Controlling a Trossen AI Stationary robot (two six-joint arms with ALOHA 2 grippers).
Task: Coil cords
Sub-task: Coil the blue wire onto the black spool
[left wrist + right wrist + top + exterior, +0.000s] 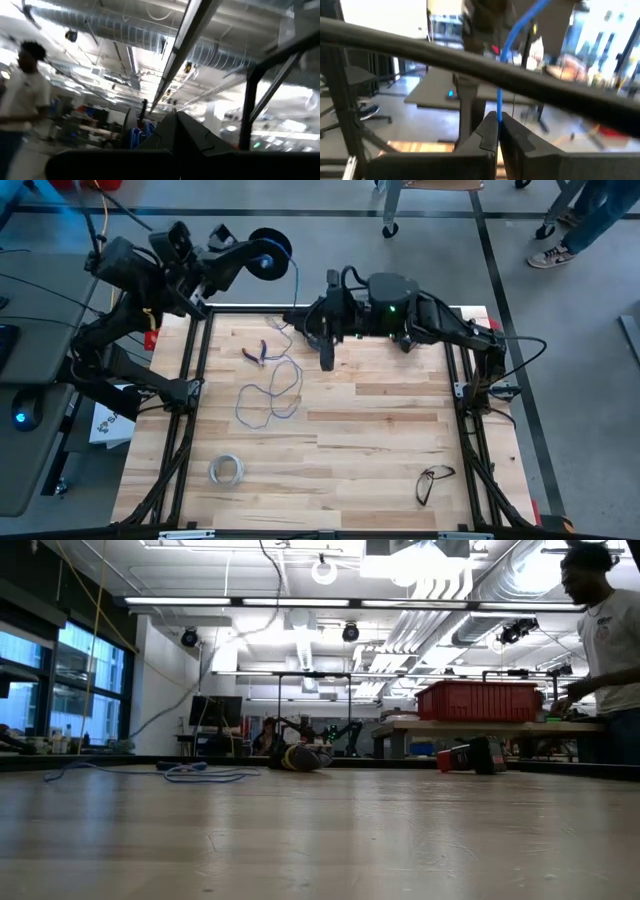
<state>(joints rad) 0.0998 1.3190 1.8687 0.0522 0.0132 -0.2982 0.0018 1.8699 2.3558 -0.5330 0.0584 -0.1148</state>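
The cord is a thin bluish wire [268,394]. Its loose loops lie on the wooden table [380,440], and one strand rises to a small dark spool [270,250] held in the air past the table's far edge. My left gripper [248,258] is shut at the spool, and in its wrist view the spool [137,134] shows beside the shut fingers. My right gripper [292,319] hovers above the table's far edge, level and pointing toward the left, shut on the rising strand. In the low view the loops [200,775] lie flat on the table. My left gripper [176,120] carries the spool at its fingertips, clear of the table. Its own fingers hide the place of contact, so the part held cannot be told. My right gripper [498,120] pinches one strand of the wire [499,102] between its two fingers. The fingers are level and come from the table's right. Above them the wire runs straight up toward the spool.
Small pliers [257,352] lie near the far left of the table, a whitish ring of tape [227,470] at the near left, and a pair of glasses [432,483] at the near right. A person [605,630] stands beyond the table.
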